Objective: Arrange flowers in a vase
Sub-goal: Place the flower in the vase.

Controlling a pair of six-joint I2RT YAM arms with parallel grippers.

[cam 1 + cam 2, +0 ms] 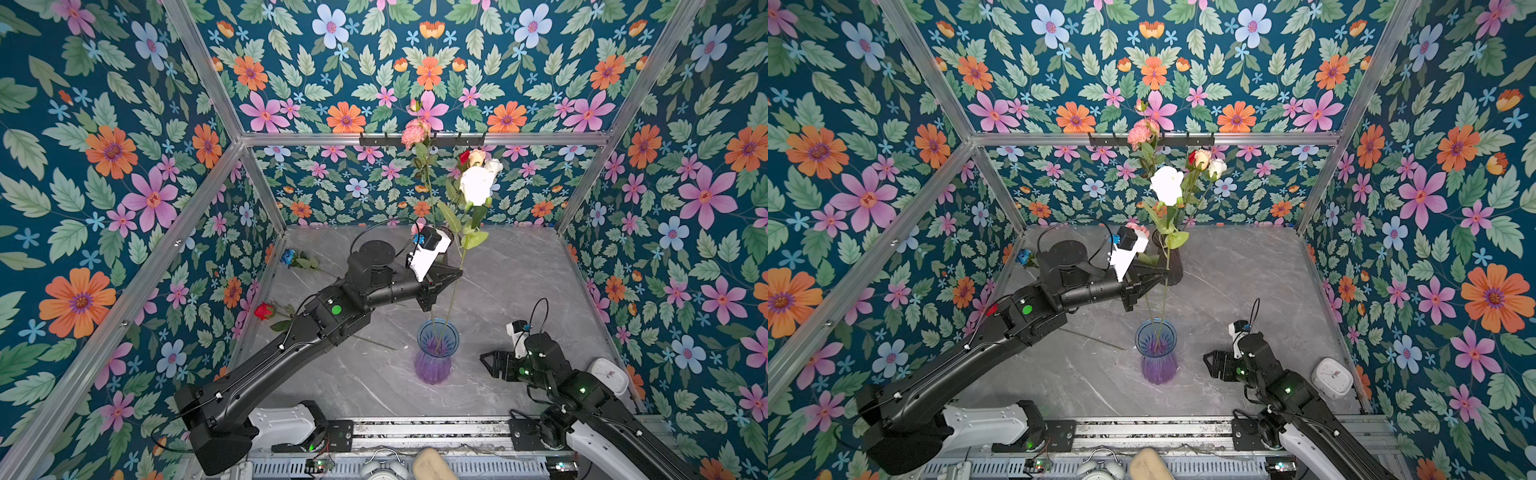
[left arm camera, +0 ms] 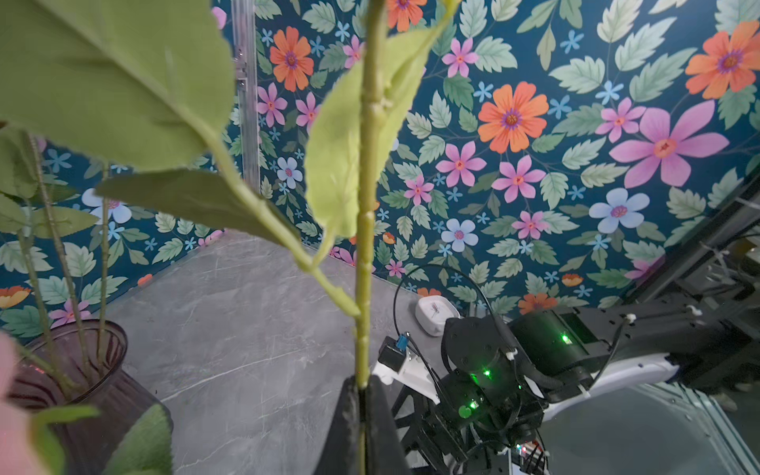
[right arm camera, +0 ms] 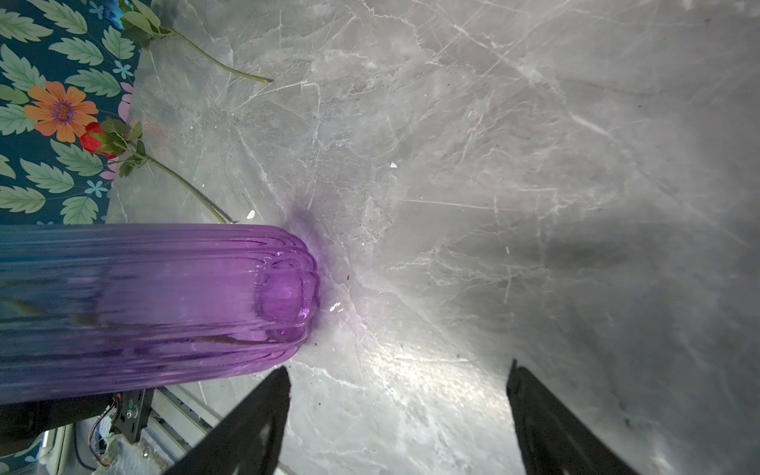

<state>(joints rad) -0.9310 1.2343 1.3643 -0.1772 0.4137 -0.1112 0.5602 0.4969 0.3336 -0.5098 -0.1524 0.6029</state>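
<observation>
The left fingers [image 2: 380,423] are clamping the white rose [image 1: 477,185] mid-stem. The stem is standing near upright, with its foot lying inside the vase [image 1: 437,345] directly below. The right fingers [image 3: 263,415] are standing apart, empty, beside the vase on the bench [image 1: 519,291].

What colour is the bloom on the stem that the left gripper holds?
White: the rose in the left gripper shows best in a top view.

Grey marble table [image 1: 519,291]: vase [image 1: 434,357], roses [image 1: 264,311], clock [image 1: 609,376]
</observation>
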